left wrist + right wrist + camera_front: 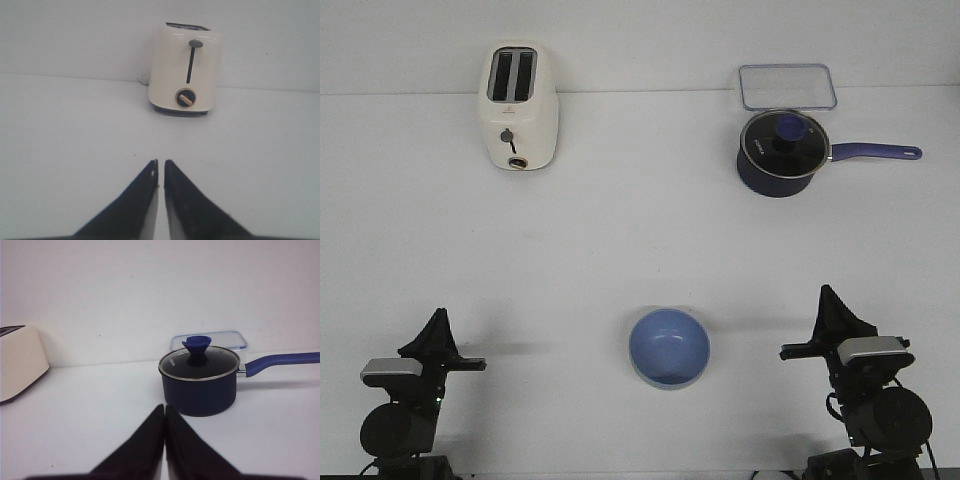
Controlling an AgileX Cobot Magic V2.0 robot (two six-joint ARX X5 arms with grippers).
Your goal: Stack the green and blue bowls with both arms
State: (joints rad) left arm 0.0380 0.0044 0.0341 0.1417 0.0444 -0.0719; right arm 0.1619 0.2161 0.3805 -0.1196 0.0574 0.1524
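The blue bowl [669, 345] sits upright on the white table at the front centre, between my two arms. A thin pale greenish edge [650, 379] shows under its near rim, which looks like the green bowl nested beneath it; the rest of that bowl is hidden. My left gripper [438, 318] is at the front left, well apart from the bowls, shut and empty, with only a sliver between its tips in the left wrist view [160, 162]. My right gripper [828, 295] is at the front right, also apart, shut and empty [165, 407].
A cream toaster [518, 105] stands at the back left and shows in both wrist views [185, 70] [20, 362]. A dark navy saucepan with a glass lid [780, 152] [200, 382] stands at the back right, handle pointing right. A clear lidded container [787, 86] [210, 340] lies behind it.
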